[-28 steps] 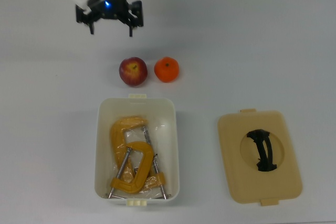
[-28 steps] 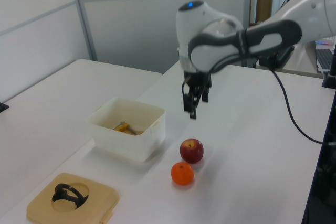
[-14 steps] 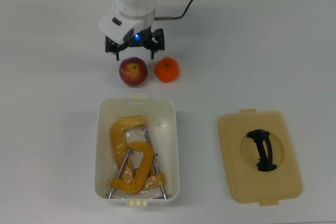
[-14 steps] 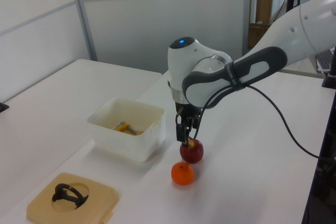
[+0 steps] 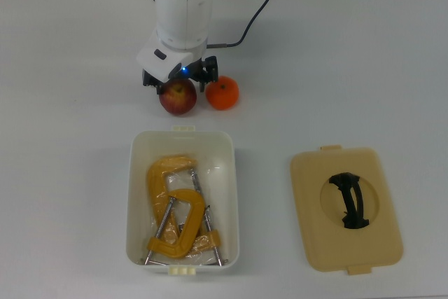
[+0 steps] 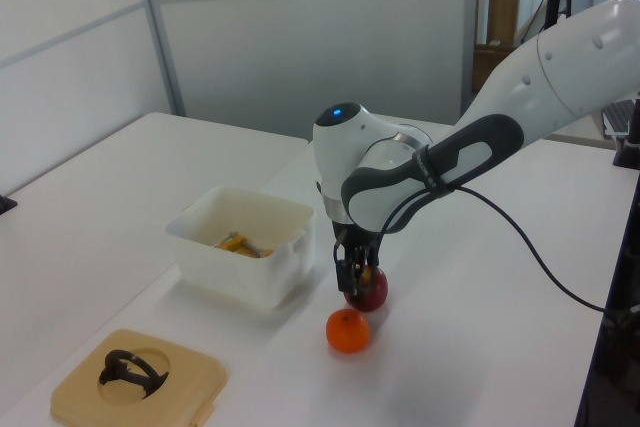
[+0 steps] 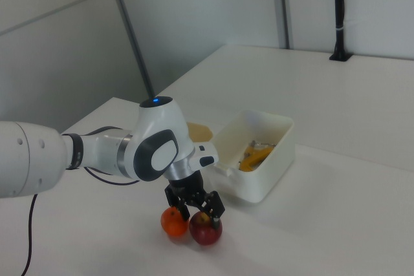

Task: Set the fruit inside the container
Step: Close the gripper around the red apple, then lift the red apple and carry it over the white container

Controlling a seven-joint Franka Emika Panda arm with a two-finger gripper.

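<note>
Since a second ago we've shifted the gripper (image 5: 180,83) slightly sideways and dropped it onto the apple (image 5: 178,97). Half a second ago it hovered just above the fruit; now the fingers are down either side of it, spread and straddling the top half. We don't see them pinching yet, and the apple sits where it was on the desk (image 5: 63,138).

Left to right in the top view:
- apple, under the gripper, just beyond the container's far short end
- mandarin (image 5: 222,93), just beside the apple, untouched, close to the right finger
- container (image 5: 183,201) between fruit and near edge, still holding yellow C-clamps (image 5: 177,212), no fruit in it
- tan lid (image 5: 345,208) off, lying flat toward the near-right corner

Our read: approach done, grasp is next. Nothing placed so far, both fruits remain. Risk: closing may nudge the mandarin, given how tight that gap looks.
</note>
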